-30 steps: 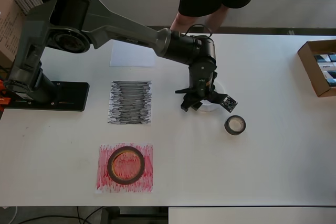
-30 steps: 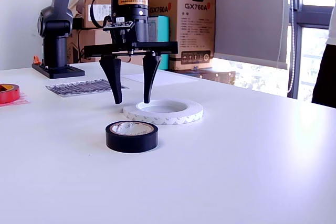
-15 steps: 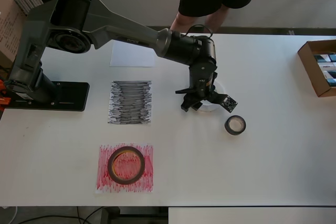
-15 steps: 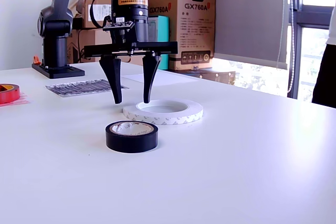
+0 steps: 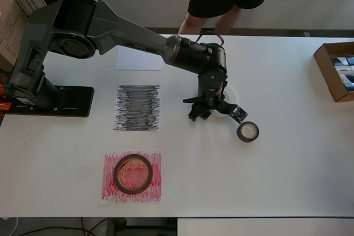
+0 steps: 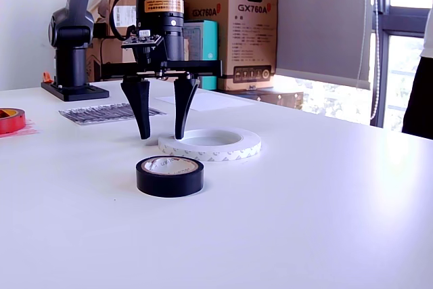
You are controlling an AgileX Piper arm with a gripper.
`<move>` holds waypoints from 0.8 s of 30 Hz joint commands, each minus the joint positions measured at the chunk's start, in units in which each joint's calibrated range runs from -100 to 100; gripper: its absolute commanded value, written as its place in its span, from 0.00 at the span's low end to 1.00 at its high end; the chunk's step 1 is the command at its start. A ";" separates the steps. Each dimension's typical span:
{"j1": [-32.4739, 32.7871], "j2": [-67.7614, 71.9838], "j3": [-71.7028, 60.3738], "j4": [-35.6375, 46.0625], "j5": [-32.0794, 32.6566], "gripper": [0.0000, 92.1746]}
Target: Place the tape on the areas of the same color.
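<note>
End effector point(image 6: 158, 133): fingers standing apart, gripping nothing, tips hanging at the white tape point(image 6: 210, 143), at its rim on the exterior view's left. That low view is showing this flat, wide ring plainly; overhead the arm is covering most of it point(image 5: 230, 99).

Black tape point(image 5: 248, 131): small dark ring lying on the counter point(image 5: 287, 164), near the white tape, off any sheet.

Red tape point(image 5: 133, 173): sitting on the red sheet point(image 5: 155, 192).

Black sheet point(image 5: 137, 108) and white sheet point(image 5: 138, 59): lying bare, the black one seen whole only overhead.
</note>
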 commanded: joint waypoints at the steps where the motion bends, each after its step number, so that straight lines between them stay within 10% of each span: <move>1: -0.31 0.13 -0.35 -0.43 -0.35 0.42; 8: -0.31 0.13 -0.35 -0.43 -0.10 0.18; 24: -0.23 0.23 -0.26 -0.43 -0.10 0.18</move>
